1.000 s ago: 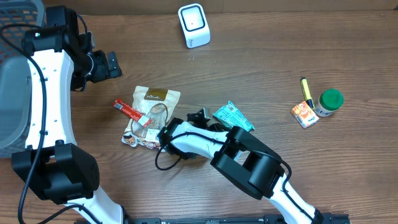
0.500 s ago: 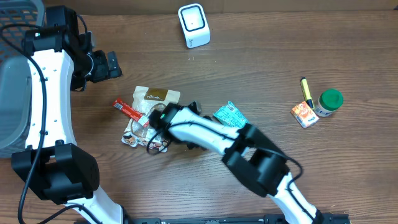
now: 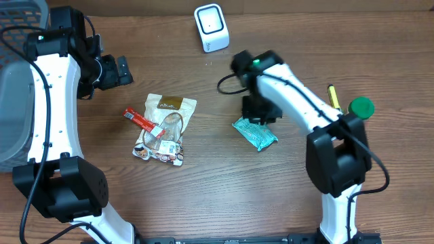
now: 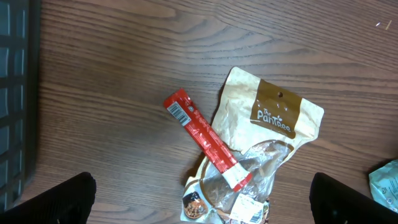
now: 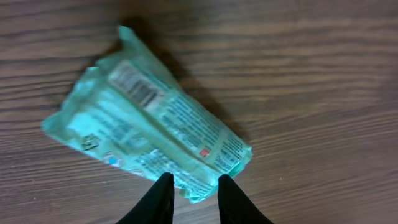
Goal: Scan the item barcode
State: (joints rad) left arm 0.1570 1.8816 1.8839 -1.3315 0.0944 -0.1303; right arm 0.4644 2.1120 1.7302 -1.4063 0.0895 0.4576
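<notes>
Items on the table [image 3: 285, 196] come one of each: a white scanner [image 3: 211, 27] at the far edge, a teal packet [image 3: 256, 133] near the middle, a beige pouch [image 3: 167, 125] with a red stick packet [image 3: 142, 121] lying across its left side, and, well off to the right, a yellow marker [image 3: 333, 99], a green-lidded jar [image 3: 360, 110] and a small orange box [image 3: 331, 125] clustered together. Two arms reach in. A dark basket [image 3: 17, 19] and a grey bin [image 3: 12, 108] sit at the left edge.

The teal packet lies flat on the table, label side up. The right gripper [image 3: 261, 110] hangs directly over its far end; in the right wrist view the two fingers [image 5: 160, 196] stand with only a narrow gap, framing the packet's edge. Whether they pinch it cannot be told.

The left gripper [image 3: 122, 70] is spread wide and holds nothing, up and to the left of the beige pouch, well apart from the teal packet.
</notes>
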